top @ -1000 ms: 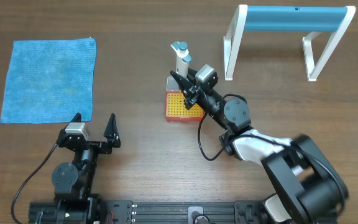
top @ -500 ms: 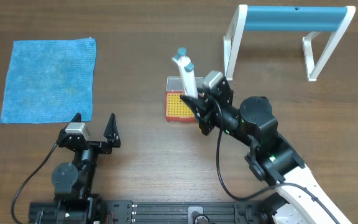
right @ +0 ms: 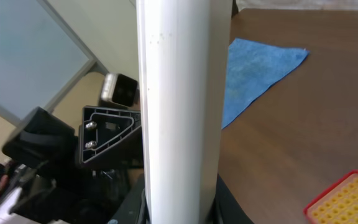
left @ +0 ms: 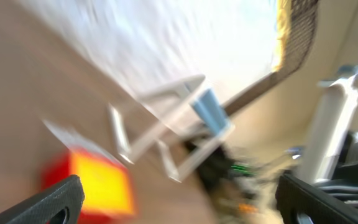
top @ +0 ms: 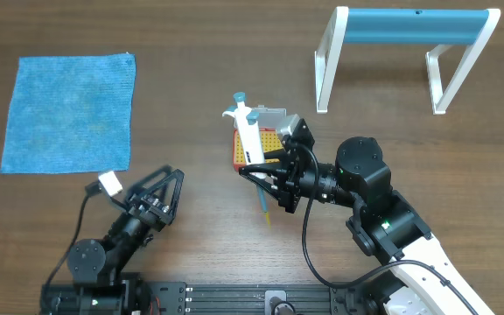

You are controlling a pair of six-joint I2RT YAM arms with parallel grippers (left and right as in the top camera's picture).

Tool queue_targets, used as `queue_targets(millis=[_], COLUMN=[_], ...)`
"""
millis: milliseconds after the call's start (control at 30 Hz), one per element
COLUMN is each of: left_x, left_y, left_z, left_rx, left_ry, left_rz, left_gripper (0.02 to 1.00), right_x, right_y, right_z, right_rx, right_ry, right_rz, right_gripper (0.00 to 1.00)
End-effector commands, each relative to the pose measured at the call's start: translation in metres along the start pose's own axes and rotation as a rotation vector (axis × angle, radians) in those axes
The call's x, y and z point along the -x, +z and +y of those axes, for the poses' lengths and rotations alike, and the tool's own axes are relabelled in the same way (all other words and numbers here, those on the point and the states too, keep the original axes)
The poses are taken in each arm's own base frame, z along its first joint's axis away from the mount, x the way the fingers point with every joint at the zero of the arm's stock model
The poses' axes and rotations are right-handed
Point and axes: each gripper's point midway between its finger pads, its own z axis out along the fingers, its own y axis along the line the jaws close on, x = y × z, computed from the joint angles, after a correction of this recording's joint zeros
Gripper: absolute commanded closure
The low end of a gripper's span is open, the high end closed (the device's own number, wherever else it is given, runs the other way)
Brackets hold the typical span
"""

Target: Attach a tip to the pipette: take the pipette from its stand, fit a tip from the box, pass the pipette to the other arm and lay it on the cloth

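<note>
Right jaws gripping pipette (top: 248, 140) (tilted), beside tip box (top: 272, 138), cloth (top: 68, 114) well apart.

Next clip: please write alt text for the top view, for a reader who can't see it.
The right end effector grips a white pipette by the yellow tip box near the middle of the table. The left end effector is open and empty nearer the bases, with the blue cloth at upper left and the stand at upper right.
</note>
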Motion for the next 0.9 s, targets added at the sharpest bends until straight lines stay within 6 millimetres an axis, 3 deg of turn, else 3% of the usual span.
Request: queue_targets(millis=[33, 67, 133, 200, 333, 467, 633, 833, 900], left_x=[0.001, -0.003, -0.015, -0.013, -0.020, -0.004, -0.020, -0.045, -0.045], left_y=[-0.001, -0.001, 0.000, 0.003, 0.010, 0.030, 0.063, 0.111, 0.115], left_z=[-0.021, -0.023, -0.004, -0.001, -0.029, -0.080, -0.145, -0.146, -0.144], left_rx=[-0.082, -0.089, -0.007, 0.001, -0.070, -0.164, -0.347, -0.423, -0.424], left_ry=[-0.414, -0.410, -0.488, -0.493, -0.479, -0.372, -0.110, -0.072, -0.071], left_rz=[0.027, 0.054, 0.093, 0.093, 0.234, 0.382, 0.707, 0.835, 0.828], left_gripper=[0.023, 0.020, 0.023, 0.023, 0.020, 0.020, 0.036, 0.064, 0.220], right_x=[0.007, 0.007, 0.007, 0.007, 0.006, 0.006, 0.004, 0.004, 0.004], right_y=[-0.001, -0.001, -0.001, -0.001, -0.001, -0.001, -0.001, -0.001, -0.001], right_z=[0.008, 0.008, 0.008, 0.008, 0.008, 0.008, 0.013, 0.013, 0.013], right_rx=[0.027, 0.027, 0.027, 0.027, 0.025, 0.026, 0.053, 0.056, 0.056], right_ry=[0.093, 0.093, 0.093, 0.094, 0.095, 0.096, 0.099, 0.141, 0.141], right_rz=[-0.009, -0.010, -0.010, -0.009, -0.007, -0.007, 0.006, 0.008, 0.008], right_gripper=[0.915, 0.915, 0.915, 0.915, 0.915, 0.917, 0.919, 0.919, 0.917])
